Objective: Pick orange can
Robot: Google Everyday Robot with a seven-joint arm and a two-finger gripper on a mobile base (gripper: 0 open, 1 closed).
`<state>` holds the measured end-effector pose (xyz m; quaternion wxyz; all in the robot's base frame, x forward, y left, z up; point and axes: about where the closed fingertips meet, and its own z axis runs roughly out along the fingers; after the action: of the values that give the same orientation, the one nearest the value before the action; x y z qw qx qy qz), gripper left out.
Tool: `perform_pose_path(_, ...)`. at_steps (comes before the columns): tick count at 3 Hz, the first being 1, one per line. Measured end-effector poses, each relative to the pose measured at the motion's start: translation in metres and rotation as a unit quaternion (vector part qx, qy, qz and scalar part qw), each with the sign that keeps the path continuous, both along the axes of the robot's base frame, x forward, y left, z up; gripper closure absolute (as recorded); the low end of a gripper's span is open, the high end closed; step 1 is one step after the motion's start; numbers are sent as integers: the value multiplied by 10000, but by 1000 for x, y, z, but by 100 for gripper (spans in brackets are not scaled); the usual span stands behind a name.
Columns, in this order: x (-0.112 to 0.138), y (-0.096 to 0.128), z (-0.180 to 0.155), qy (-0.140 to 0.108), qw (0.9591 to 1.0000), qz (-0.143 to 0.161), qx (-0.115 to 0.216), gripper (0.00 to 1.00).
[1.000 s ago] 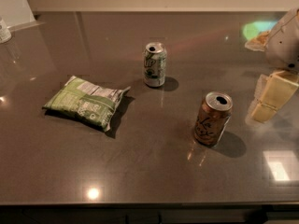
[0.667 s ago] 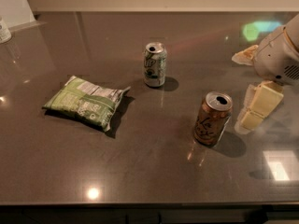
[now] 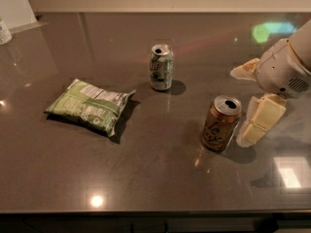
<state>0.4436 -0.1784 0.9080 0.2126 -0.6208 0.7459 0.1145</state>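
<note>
Closing in now: a second ago my claw (image 3: 239,106) hung well off at the orange can's (image 3: 221,124) 3 o'clock, and it has slid left until my lower finger (image 3: 262,116) sits just beside the can's right wall. The jaws are spread wide, nothing held. The can stands upright on the table (image 3: 155,178), untouched, with the white-and-green can (image 3: 161,67) well apart at its 11 o'clock. I judge the approach nearly done; next comes straddling the can, gently, before squeezing.
</note>
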Motion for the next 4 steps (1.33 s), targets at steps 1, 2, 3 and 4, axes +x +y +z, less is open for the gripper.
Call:
perform_pose_path(1,-12,19,-7,224,9988,213,385,20)
perform_pose_path(2,-21,32,-7,385,9965,348,649,42)
perform_pose_path(3,-26,41,-5,474,9947,438,796,66)
perform_pose_path(4,-23,46,6,457,9945,428,834,89)
